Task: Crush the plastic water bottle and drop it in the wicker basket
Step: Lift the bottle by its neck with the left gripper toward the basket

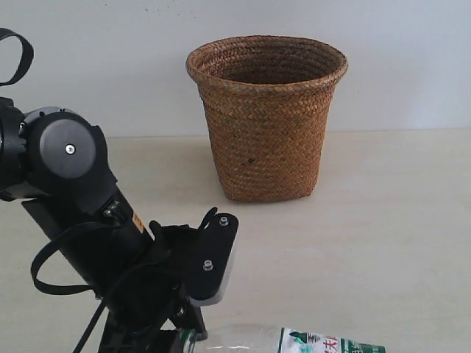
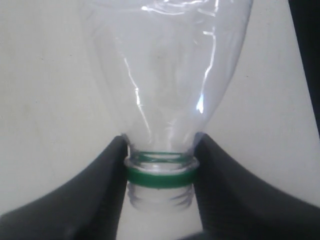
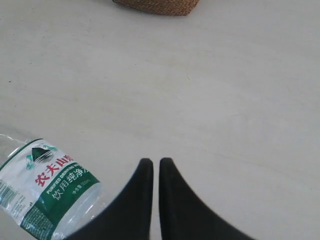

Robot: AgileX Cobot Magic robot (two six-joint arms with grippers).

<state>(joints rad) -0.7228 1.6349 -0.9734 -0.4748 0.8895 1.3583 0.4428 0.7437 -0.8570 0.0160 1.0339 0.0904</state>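
The clear plastic water bottle [image 2: 165, 75] is held on its side above the near part of the table [image 1: 294, 342]. Its open threaded neck with a green ring [image 2: 160, 177] sits between my left gripper's [image 2: 161, 141] black fingers, which are shut on it. No cap shows on the neck. Its white-and-green label [image 3: 47, 182] appears in the right wrist view, beside my right gripper [image 3: 156, 162], which is shut on nothing and hovers over bare table. The wicker basket [image 1: 266, 118] stands upright at the back centre, beyond the bottle. My right arm is out of the exterior view.
The pale table [image 1: 383, 220] runs back to a white wall behind the basket. My left arm [image 1: 81, 191] and its cables fill the lower left of the exterior view. The basket's base [image 3: 155, 5] shows at the edge of the right wrist view.
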